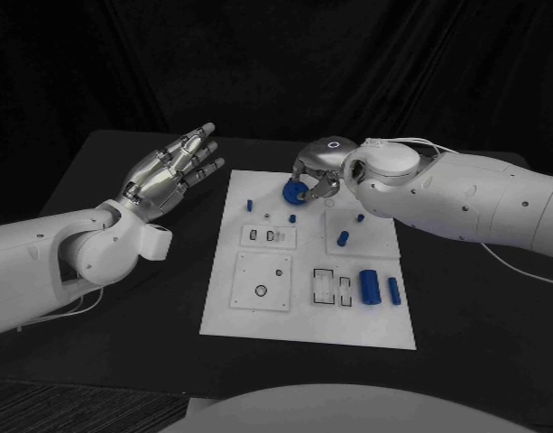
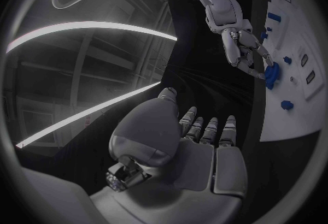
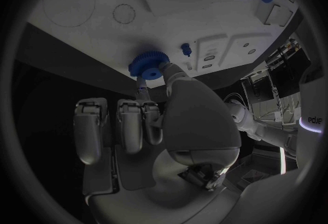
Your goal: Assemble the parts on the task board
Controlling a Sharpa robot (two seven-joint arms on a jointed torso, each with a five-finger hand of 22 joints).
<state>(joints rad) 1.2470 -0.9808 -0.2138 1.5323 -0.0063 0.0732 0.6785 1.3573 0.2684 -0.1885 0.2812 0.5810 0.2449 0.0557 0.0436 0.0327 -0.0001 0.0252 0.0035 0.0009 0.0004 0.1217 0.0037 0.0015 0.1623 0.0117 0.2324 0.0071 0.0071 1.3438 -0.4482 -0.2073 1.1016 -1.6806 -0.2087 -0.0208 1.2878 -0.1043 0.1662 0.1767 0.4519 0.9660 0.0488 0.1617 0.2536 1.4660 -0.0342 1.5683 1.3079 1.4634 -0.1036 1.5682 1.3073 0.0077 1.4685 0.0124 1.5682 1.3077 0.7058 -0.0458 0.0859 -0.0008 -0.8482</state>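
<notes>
Black tabletop (image 1: pixel 120 298), white task board (image 1: pixel 354 325) | right hand (image 1: pixel 317 176) fingers pinch blue gear (image 1: pixel 294 192); left hand (image 1: pixel 170 171) fingers spread, empty | we judge risk: thin pinch, gear may slip or tilt when seating.

A robotics lab: beyond the right hand (image 1: pixel 317 177) hang black curtains (image 1: pixel 276 63), and the white task board (image 1: pixel 310 262) lies on a black table (image 1: pixel 484 298).

Board (image 1: pixel 305 317): matt white, smooth. Gear (image 1: pixel 294 191): blue plastic, toothed rim. Hands (image 1: pixel 170 171): silvery metallic sheen. Arm shells (image 1: pixel 484 203): glossy white plastic. Table (image 1: pixel 484 316): matt black.
</notes>
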